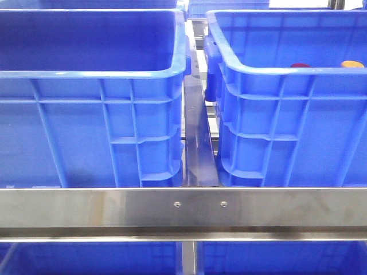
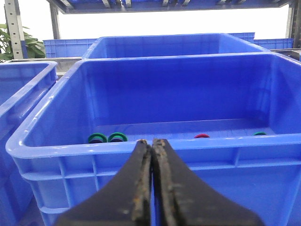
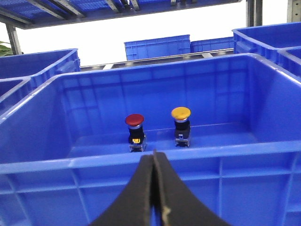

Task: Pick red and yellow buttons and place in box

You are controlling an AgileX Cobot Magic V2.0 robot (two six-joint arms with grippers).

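Note:
The red button [image 3: 135, 120] and the yellow button [image 3: 181, 114] stand upright side by side on the floor of a blue crate [image 3: 141, 162]. In the front view only their tops show, red [image 1: 299, 65] and yellow [image 1: 352, 64], over the near rim of the right crate [image 1: 275, 71]. My right gripper [image 3: 154, 154] is shut and empty, just outside that crate's near wall. My left gripper [image 2: 152, 141] is shut and empty, outside the near rim of another blue crate [image 2: 70, 150]. Neither gripper shows in the front view.
The crate before my left gripper holds two green buttons [image 2: 98, 138] [image 2: 117, 137], a red cap [image 2: 201, 136] and a green piece [image 2: 259, 133]. The left crate [image 1: 92, 74] stands beside the right one with a narrow gap between. A steel rail [image 1: 183, 209] runs across the front. More blue crates stand behind.

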